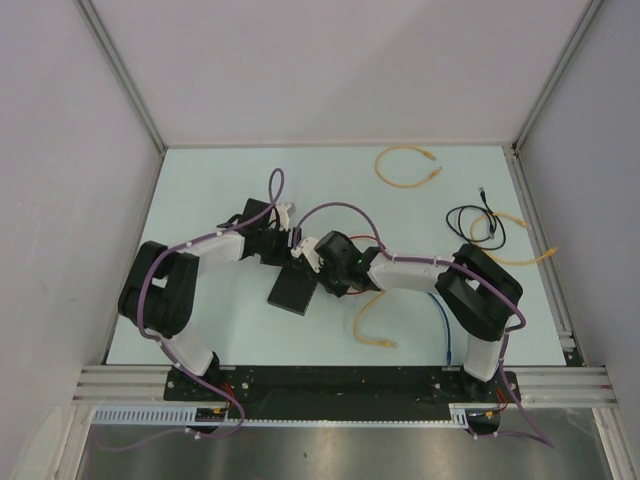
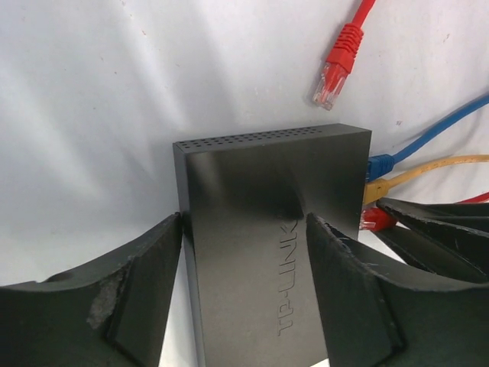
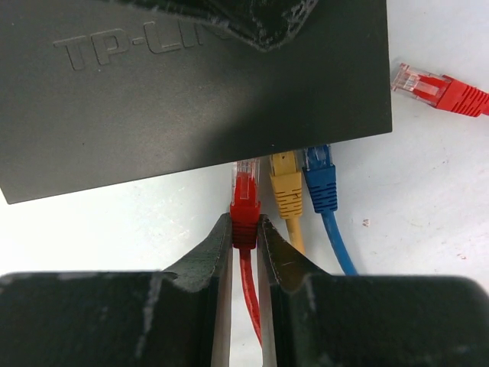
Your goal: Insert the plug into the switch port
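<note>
The switch [image 3: 191, 84] is a flat black box marked TP-LINK, lying on the white table; it also shows in the left wrist view [image 2: 260, 199] and the top view [image 1: 292, 291]. My right gripper [image 3: 244, 229] is shut on the red plug [image 3: 245, 200]. The plug's clear tip is at the switch's socket edge, just left of a yellow plug [image 3: 286, 183] and a blue plug [image 3: 319, 180] that sit in ports. My left gripper [image 2: 244, 229] is open. One finger sits at the switch's side edge and the other rests on its top face.
A second red plug [image 3: 435, 88] lies loose on the table beside the switch's corner. In the top view, yellow cables [image 1: 405, 168] and a black cable [image 1: 478, 222] lie at the back right. A blue cable [image 1: 445, 325] runs near the right arm. Walls enclose the table.
</note>
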`<state>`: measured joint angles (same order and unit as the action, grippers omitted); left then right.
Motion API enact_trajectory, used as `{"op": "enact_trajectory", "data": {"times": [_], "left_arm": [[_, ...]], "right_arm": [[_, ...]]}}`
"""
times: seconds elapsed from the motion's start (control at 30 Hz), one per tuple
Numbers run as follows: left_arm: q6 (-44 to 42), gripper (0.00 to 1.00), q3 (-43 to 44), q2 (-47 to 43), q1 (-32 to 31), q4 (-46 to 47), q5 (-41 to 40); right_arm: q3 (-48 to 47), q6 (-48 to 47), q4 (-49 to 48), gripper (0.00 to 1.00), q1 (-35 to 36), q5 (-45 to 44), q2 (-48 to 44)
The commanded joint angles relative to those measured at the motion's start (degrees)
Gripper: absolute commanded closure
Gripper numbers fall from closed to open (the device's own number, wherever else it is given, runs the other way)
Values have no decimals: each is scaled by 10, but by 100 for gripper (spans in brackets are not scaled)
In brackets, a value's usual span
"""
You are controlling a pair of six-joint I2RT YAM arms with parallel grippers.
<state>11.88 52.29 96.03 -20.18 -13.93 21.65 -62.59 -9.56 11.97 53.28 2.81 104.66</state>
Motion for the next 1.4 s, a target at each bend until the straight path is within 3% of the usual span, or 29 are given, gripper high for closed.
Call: {"op": "enact_trajectory", "data": {"times": [0.0, 0.47, 0.9, 1.37], "left_arm": [[-22, 32, 23, 9, 2, -7, 37], [-34, 39, 28, 23, -4, -23, 75], [-38, 40, 32, 22, -4, -30, 73], [-38, 40, 36, 37, -22, -36, 124]], "right_arm": [[-37, -22, 8, 100, 14, -26, 6], [-70, -8, 8, 100, 32, -58, 6], [-69, 6, 30, 100, 7, -71, 20], [-68, -15, -77, 100, 32, -43, -2]]}}
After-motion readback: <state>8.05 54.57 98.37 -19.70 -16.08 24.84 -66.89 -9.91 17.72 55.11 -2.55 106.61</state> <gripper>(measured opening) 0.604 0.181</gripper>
